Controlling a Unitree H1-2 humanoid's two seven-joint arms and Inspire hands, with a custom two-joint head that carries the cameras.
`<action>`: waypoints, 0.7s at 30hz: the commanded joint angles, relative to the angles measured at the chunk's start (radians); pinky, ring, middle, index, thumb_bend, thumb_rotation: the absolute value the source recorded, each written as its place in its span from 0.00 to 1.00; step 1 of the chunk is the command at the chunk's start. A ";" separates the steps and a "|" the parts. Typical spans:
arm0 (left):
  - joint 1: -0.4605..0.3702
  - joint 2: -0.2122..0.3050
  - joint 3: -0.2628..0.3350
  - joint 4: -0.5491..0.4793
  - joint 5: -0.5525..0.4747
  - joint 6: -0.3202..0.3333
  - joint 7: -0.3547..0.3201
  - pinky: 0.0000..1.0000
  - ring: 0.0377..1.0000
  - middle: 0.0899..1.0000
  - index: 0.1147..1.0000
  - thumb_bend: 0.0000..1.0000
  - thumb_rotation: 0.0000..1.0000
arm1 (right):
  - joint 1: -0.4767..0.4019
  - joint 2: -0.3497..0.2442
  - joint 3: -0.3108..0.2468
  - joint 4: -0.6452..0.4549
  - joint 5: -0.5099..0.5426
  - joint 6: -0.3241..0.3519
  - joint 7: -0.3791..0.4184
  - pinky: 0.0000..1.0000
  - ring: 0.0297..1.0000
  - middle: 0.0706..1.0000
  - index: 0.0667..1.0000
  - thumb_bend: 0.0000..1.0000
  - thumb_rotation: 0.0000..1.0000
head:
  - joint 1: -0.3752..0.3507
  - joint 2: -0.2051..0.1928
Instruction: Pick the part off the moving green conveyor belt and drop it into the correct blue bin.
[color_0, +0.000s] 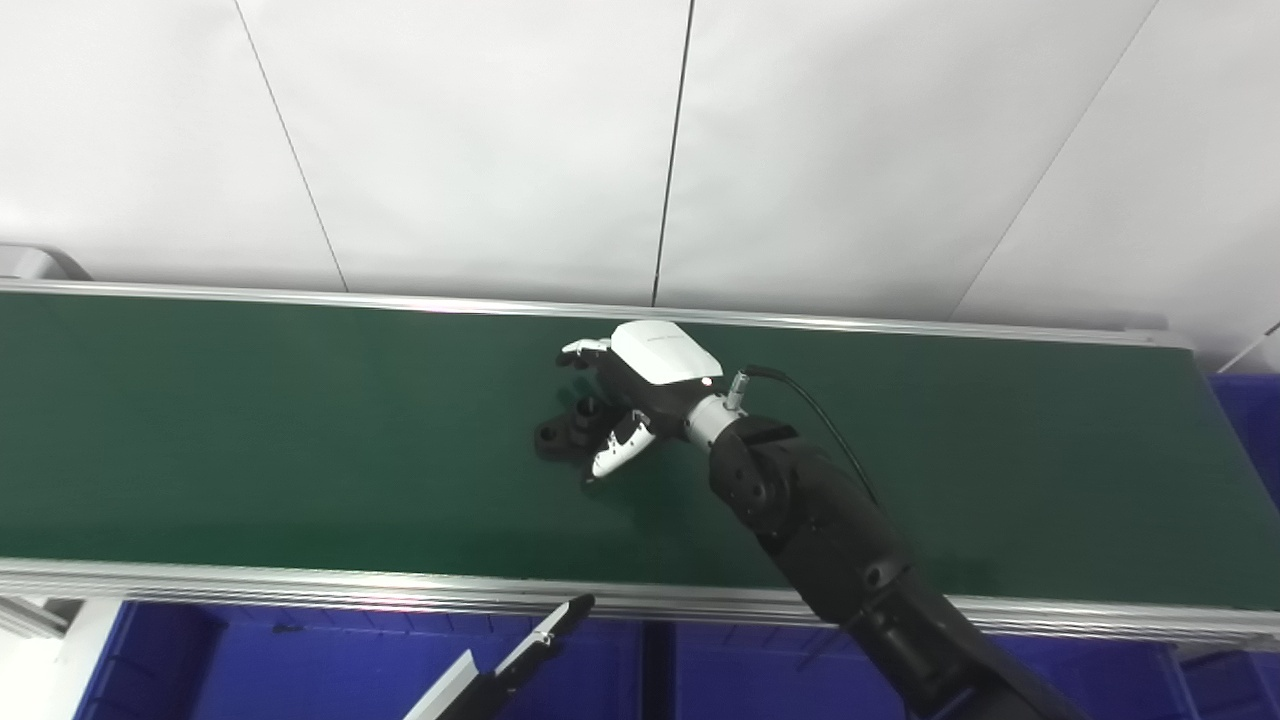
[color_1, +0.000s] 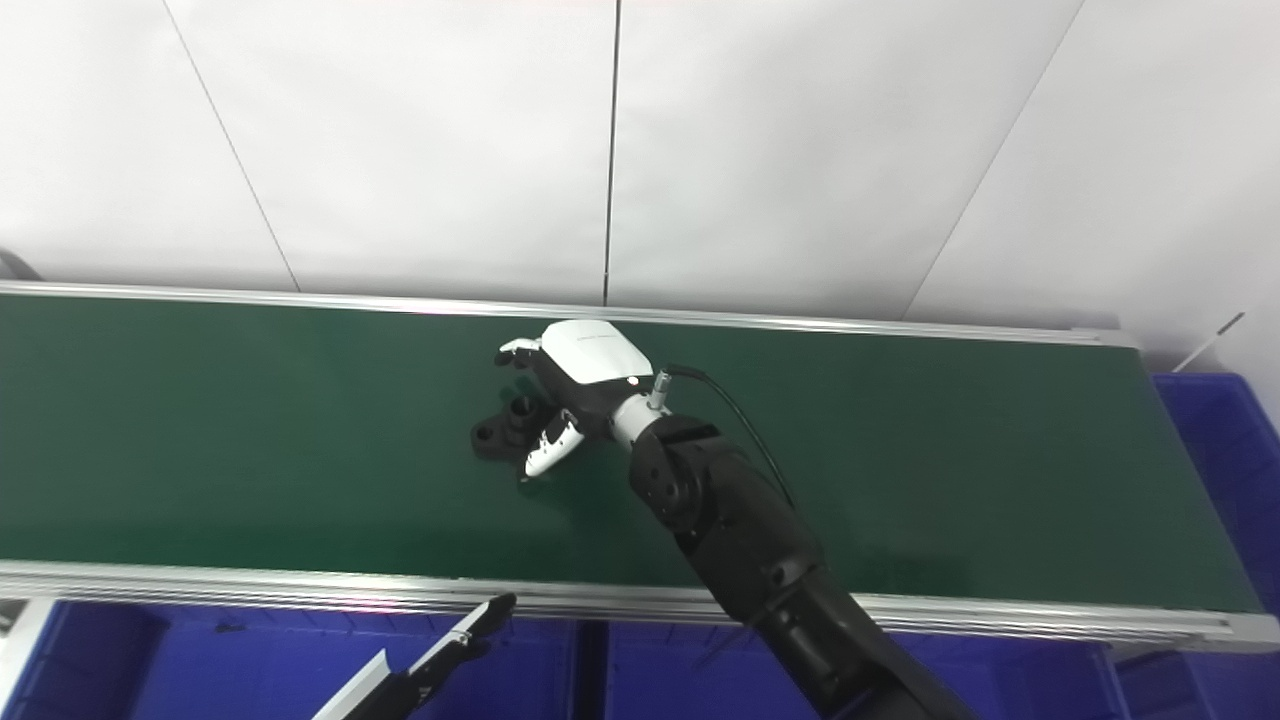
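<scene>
A small black part (color_0: 560, 432) with round bosses lies on the green conveyor belt (color_0: 250, 430) near its middle. My right hand (color_0: 640, 385) is low over the belt, just right of the part. Its fingers (color_0: 585, 350) reach past the part's far side and its thumb (color_0: 615, 447) is at the near side, touching or nearly touching it. The hand is open around the part, which rests on the belt. My left hand (color_0: 530, 650) shows only at the bottom edge, below the belt's front rail, with a finger stretched out and nothing in it.
Blue bins (color_0: 330, 665) stand below the belt's front rail, and another blue bin (color_0: 1245, 420) is at the belt's right end. Silver rails (color_0: 300, 585) edge the belt. A white panelled wall stands behind.
</scene>
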 joint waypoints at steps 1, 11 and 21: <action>0.011 -0.009 -0.004 -0.036 -0.013 -0.017 0.016 0.94 1.00 1.00 1.00 0.85 0.39 | -0.018 -0.002 0.025 0.006 -0.001 -0.053 0.015 0.57 0.68 0.73 0.78 0.59 0.05 | 0.003 0.007; 0.013 -0.013 0.000 -0.057 -0.002 0.000 0.013 0.95 1.00 1.00 1.00 0.86 0.41 | 0.009 -0.060 0.129 -0.009 -0.081 -0.051 0.006 0.31 0.37 0.46 0.52 0.51 0.00 | -0.003 0.022; 0.008 -0.014 -0.001 -0.078 0.010 0.031 0.011 0.95 1.00 1.00 1.00 0.87 0.43 | 0.023 -0.123 0.222 -0.036 -0.186 -0.043 0.033 0.27 0.37 0.45 0.50 0.51 0.00 | -0.004 0.032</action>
